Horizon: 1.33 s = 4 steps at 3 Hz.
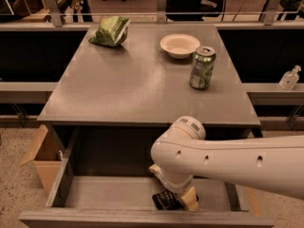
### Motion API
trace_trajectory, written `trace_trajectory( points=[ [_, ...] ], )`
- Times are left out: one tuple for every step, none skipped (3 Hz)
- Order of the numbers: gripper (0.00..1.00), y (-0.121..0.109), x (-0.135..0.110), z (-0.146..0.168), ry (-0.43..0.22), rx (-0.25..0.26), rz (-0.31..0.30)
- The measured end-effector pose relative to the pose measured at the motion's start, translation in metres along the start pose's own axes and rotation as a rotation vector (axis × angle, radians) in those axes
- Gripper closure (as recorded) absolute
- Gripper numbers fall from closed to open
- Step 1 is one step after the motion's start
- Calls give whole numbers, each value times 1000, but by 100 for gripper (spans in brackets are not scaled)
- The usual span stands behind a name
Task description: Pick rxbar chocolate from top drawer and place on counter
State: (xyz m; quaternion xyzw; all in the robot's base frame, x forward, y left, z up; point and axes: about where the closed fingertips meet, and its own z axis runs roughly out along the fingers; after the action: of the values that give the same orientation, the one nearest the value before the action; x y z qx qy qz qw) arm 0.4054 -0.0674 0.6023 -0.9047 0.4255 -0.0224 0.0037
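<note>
The rxbar chocolate (165,201), a small black glossy bar, lies on the floor of the open top drawer (114,194), near its front panel and right of the middle. My gripper (176,194) reaches down into the drawer from the right and is right at the bar, its pale tips beside and over it. The white arm hides part of the bar and the drawer's right side. The counter (133,84) is the grey top above the drawer.
On the counter stand a green snack bag (110,31) at the back left, a white bowl (179,45) at the back, and a green soda can (202,67) to the right. A brown cardboard box (42,158) sits on the floor left of the drawer.
</note>
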Motion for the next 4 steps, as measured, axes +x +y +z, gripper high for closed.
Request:
trace_trajectory(
  points=[
    [0,2,1,7,24,-7,42],
    [0,5,2,17,16,-20,69],
    [0,6,3,25,-4,-30,84],
    [18,6,5,29,-17,-32,92]
  ],
)
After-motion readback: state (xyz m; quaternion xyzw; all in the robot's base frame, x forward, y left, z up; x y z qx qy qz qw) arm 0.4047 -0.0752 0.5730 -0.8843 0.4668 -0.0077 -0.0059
